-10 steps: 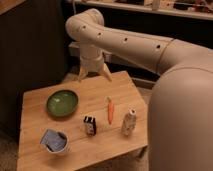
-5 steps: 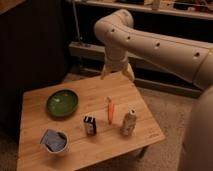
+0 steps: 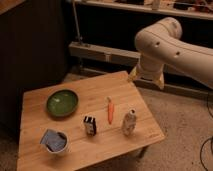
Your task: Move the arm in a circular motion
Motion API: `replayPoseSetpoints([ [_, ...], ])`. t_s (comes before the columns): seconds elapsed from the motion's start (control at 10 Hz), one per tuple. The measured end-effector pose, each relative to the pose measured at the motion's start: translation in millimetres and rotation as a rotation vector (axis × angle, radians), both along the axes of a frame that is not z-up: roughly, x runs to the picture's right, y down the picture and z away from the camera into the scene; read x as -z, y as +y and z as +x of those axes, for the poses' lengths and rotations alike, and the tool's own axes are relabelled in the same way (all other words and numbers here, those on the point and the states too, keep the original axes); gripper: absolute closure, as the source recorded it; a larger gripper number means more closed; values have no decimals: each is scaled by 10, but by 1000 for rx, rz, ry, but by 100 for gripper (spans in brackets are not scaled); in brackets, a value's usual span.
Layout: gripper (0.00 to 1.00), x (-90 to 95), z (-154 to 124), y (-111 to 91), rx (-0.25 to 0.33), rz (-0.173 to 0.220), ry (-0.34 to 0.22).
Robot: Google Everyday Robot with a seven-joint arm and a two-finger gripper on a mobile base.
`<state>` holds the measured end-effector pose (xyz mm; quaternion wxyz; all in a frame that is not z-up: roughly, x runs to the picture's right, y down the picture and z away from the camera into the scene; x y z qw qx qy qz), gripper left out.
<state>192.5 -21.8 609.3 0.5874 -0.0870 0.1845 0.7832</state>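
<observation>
Take the wooden table (image 3: 95, 145) as your landmark. The arm (image 3: 172, 50) enters from the right side of the view and bends down past the table's far right corner, clear of the top.

The gripper (image 3: 147, 79) hangs just off that far right corner, above floor level and touching nothing. Its tan tips point downward. The fingers are wide apart; nothing shows between them, so read it as empty.

On the table: a green bowl (image 3: 62, 103) toward the left, a carrot (image 3: 110, 110) near the middle, a small dark can (image 3: 90, 125) in front of the carrot's left side, a bottle near the right edge, and a white cup with something grey-blue in it at the front left.

The step in hand looks like sweeping the circle. To do it well:
- Hold height constant, well above the tallest item, the bottle.
- Keep the radius even and the speed smooth.
- Watch the elbow against the shelving behind the table.
- If the arc passes over the table, do not let the tips dip.
</observation>
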Motion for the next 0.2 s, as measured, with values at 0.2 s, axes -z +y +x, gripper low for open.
replayPoseSetpoints([
  [0.2, 20, 213, 88, 238, 6, 16, -45],
])
